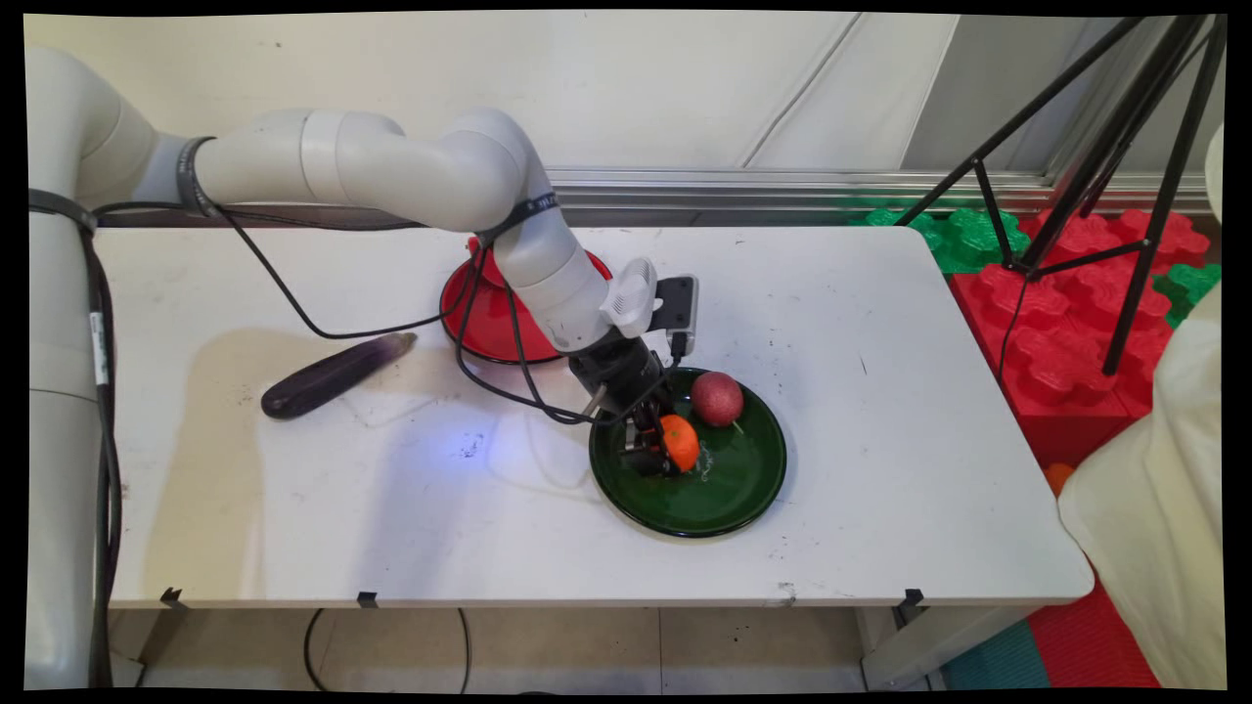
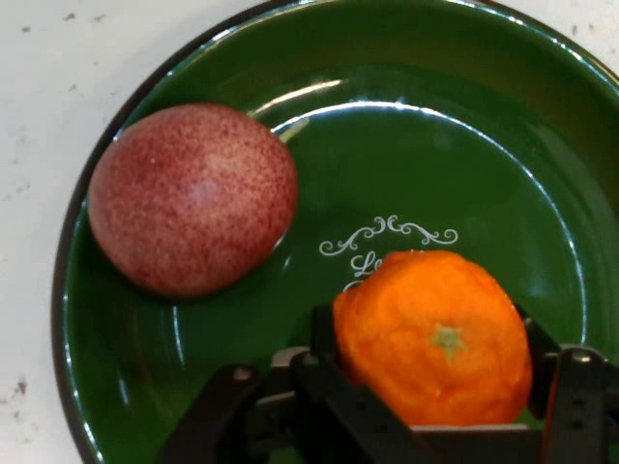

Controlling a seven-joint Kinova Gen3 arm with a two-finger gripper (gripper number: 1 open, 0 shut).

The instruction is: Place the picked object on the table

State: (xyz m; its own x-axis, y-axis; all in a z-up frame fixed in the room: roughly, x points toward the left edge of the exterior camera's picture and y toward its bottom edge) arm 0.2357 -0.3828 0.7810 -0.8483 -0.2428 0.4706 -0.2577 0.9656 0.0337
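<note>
Two fruits sit in the green plate (image 1: 729, 508) on the counter's (image 1: 880, 469) near right part. Gripper (image 1: 657, 445) (image 2: 435, 387) is down in the plate, fingers pinching the orange (image 1: 680, 441) (image 2: 432, 334) from either side, stem end facing the hand camera. Speckled red fruit (image 1: 717, 398) (image 2: 191, 198) lies just beside it, apart, toward the plate's far rim. Farther back, red plate (image 1: 479, 328) partly hidden by the arm. Purple eggplant (image 1: 335, 375) lies well left.

Orange (image 1: 680, 441) and passion fruit (image 1: 717, 398) sit in the plate (image 1: 729, 508); eggplant (image 1: 335, 375) lies well left, bowl (image 1: 489, 323) behind.
</note>
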